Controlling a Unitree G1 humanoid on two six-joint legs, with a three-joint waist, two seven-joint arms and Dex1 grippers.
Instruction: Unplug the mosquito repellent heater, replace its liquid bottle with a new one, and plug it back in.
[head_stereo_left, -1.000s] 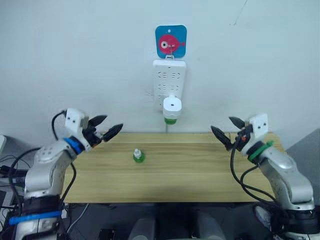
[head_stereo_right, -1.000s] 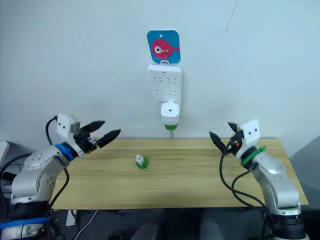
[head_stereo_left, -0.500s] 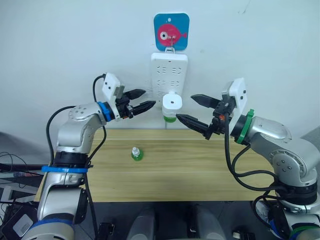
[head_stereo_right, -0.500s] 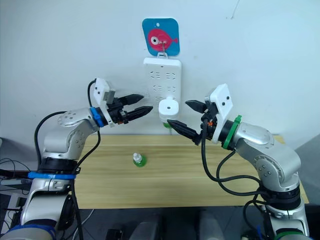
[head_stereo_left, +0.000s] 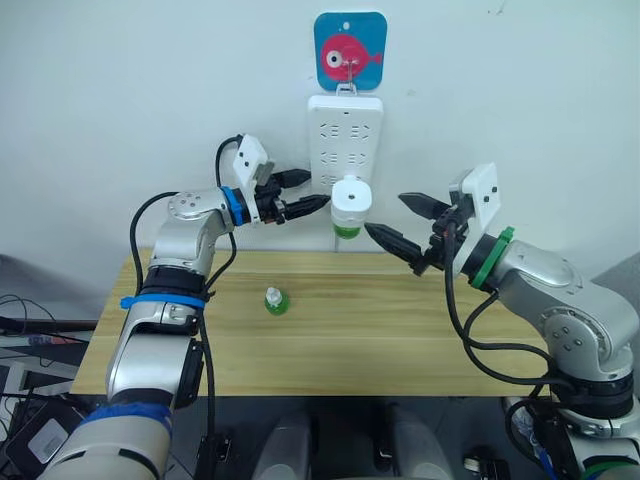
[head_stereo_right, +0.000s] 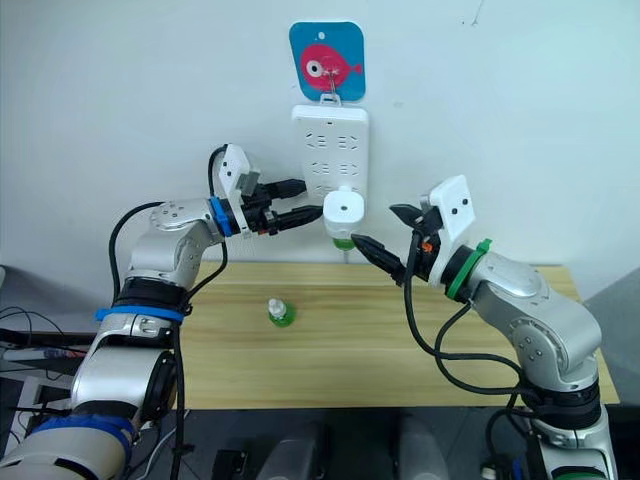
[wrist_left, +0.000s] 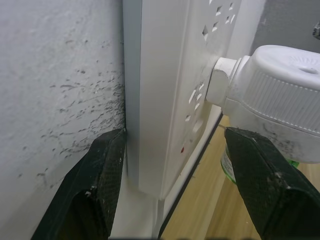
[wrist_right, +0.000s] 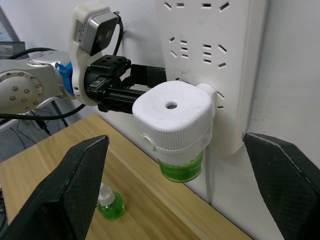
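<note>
Our fingers are spread wide on the right gripper and part open on the left, holding nothing. Near the frame's lower centre, the spare bottle (head_stereo_left: 274, 300) stands on the table (head_stereo_left: 330, 340). Farther back, the right gripper (head_stereo_left: 405, 224) has eased toward the mosquito repellent heater (head_stereo_left: 351, 202), while the left gripper (head_stereo_left: 305, 192) has advanced to straddle the edge of the power strip (head_stereo_left: 345, 135) at upper centre. The heater remains plugged in; we judge bracing precedes unplugging.

The mosquito repellent heater (wrist_right: 172, 117) was smooth white plastic with a ribbed collar; the counter (head_stereo_left: 400, 330) was pale matt wood; the wall (wrist_left: 60, 75) looked rough.
</note>
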